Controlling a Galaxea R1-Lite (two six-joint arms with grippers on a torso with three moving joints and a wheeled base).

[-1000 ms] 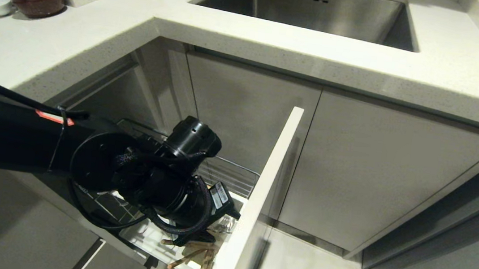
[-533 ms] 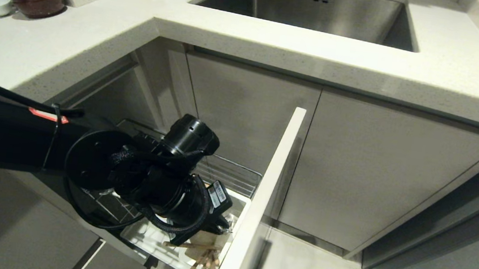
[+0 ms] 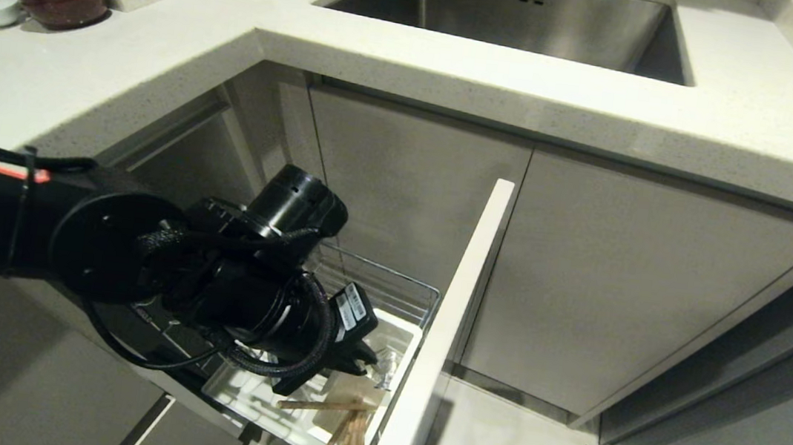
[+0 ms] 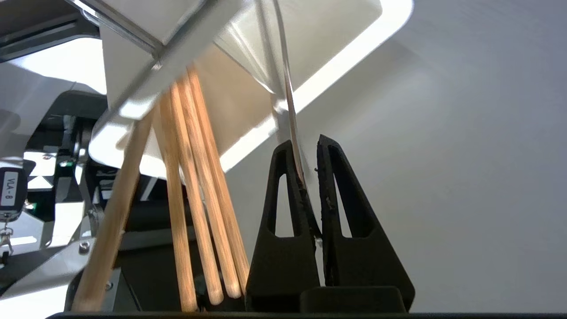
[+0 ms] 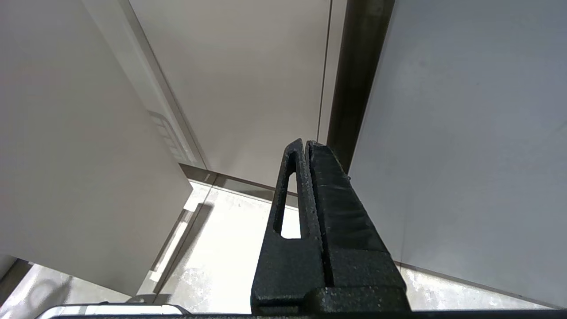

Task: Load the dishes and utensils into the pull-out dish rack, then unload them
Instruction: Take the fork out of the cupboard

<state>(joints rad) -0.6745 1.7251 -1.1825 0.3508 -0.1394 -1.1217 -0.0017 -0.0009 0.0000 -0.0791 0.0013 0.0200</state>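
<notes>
Head view findings: the pull-out dish rack (image 3: 388, 292) is drawn out from the lower cabinet, its white cabinet front (image 3: 447, 333) standing edge-on. One white plastic utensil bin (image 3: 401, 342) is seated at the front end of the chrome wire basket, just behind that front. The left gripper (image 3: 369, 360) is positioned over the bin. On the left wrist view, its two black fingers (image 4: 283, 212) are seen pinched together on one slim silver metal utensil (image 4: 290, 115), whose shaft runs from the fingertips into the bin; which kind of cutlery it is cannot be told. At least five wooden chopsticks (image 4: 195, 177) are counted leaning out of the same bin, beside the fingers. On the right wrist view, the right gripper (image 5: 305, 146) is recorded with fingers closed together, empty, pointed at cabinet panels and floor.
</notes>
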